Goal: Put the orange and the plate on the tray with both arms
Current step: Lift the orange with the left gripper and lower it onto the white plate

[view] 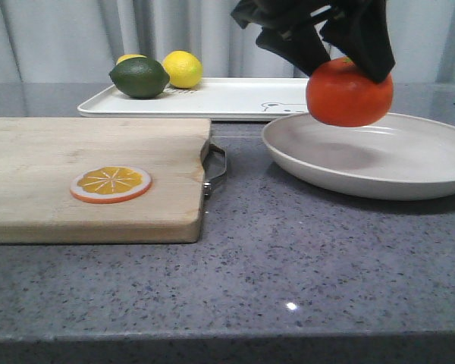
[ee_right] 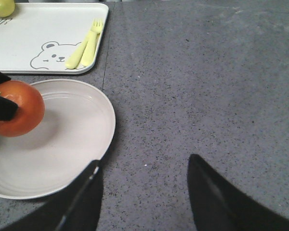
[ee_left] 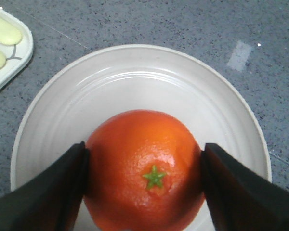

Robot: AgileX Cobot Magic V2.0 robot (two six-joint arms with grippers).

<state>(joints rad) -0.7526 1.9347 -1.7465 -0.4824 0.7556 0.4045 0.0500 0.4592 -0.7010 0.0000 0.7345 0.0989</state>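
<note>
The left gripper (ee_left: pixel 144 185) clamps the orange (view: pixel 349 92), airborne above the plate (view: pixel 379 163). Neither sits on the tray (view: pixel 235 98) yet; the right gripper (ee_right: pixel 144 192) hangs partly open beside the plate.

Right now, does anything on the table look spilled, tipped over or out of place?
Nothing stands out. The orange is held in the left gripper above the plate, not dropped. The tray lies flat, with nothing spilled or visibly damaged.
</note>
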